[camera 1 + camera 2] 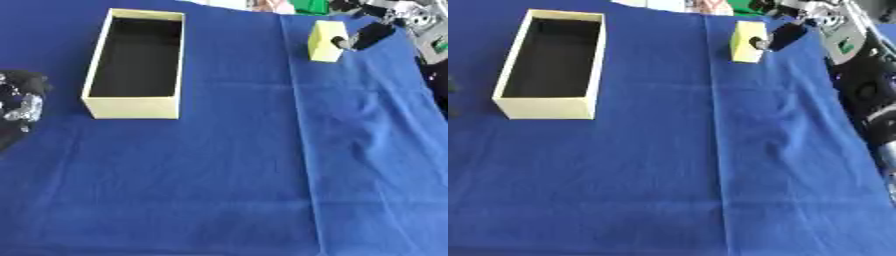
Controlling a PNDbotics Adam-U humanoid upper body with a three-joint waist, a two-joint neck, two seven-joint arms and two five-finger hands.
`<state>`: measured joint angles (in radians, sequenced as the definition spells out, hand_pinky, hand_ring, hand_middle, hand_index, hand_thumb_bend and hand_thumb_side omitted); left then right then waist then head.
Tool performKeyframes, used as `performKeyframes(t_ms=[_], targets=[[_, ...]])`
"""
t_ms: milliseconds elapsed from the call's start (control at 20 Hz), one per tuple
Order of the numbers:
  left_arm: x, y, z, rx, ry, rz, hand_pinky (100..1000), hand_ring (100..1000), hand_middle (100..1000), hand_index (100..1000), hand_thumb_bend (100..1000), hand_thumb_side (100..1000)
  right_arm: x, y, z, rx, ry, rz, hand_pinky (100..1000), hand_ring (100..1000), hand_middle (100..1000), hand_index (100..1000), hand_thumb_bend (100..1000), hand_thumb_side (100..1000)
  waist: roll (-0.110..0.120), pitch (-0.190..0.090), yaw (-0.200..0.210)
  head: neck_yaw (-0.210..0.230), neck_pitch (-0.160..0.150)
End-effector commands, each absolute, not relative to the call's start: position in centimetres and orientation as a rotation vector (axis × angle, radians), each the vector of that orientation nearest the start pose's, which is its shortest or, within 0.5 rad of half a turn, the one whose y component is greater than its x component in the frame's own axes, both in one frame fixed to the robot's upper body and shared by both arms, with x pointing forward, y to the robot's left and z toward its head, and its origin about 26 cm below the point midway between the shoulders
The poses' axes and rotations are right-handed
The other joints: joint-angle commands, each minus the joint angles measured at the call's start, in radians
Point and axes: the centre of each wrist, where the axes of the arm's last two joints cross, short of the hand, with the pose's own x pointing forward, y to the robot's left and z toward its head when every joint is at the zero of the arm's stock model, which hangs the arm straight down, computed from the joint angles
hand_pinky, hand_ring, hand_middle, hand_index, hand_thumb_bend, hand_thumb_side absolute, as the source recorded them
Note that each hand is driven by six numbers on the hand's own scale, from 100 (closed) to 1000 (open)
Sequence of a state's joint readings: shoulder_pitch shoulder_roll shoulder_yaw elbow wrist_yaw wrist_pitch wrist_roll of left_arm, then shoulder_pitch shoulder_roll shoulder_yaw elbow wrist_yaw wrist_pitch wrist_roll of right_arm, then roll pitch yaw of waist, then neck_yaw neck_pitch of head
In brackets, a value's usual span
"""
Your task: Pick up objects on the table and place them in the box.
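A pale yellow block (pixel 325 41) sits at the far right of the blue cloth. My right hand (pixel 369 35) comes in from the upper right, and its dark fingers (pixel 784 36) are open at the block's right side. The open pale yellow box (pixel 136 64) with a dark inside stands at the far left, nothing showing in it. My left hand (pixel 21 100) shows at the left edge, beside the box's near corner, blurred.
The blue cloth (pixel 227 170) covers the table, with a fold line running down its right half. My right arm (pixel 859 75) lies along the right edge. Green and white items (pixel 297 6) lie beyond the far edge.
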<state>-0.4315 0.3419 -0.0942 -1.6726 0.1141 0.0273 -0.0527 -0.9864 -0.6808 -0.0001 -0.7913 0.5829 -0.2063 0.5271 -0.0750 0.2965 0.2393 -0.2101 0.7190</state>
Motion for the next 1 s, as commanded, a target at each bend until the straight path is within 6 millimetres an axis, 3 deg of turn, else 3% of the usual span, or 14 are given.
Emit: performKeyframes(t_ms=[50,1000], targets=[[35.7,24.7,17.1,-0.012,-2.049,-0.451,472,698,634,632,100,249,46.1,-41.5,26.3,-0.776,-1.402,1.157,925,986,920,962,237,111,0.007,-0.016,0.000,-0.005,-0.005],[35.7,24.6,17.2,-0.018,-2.054,-0.448,472,699,635,632,100,249,46.1,-42.1,24.1,-0.812,-1.350,1.137,953,1000,945,970,229,137,0.012,-0.015,0.012,-0.005,-0.007]])
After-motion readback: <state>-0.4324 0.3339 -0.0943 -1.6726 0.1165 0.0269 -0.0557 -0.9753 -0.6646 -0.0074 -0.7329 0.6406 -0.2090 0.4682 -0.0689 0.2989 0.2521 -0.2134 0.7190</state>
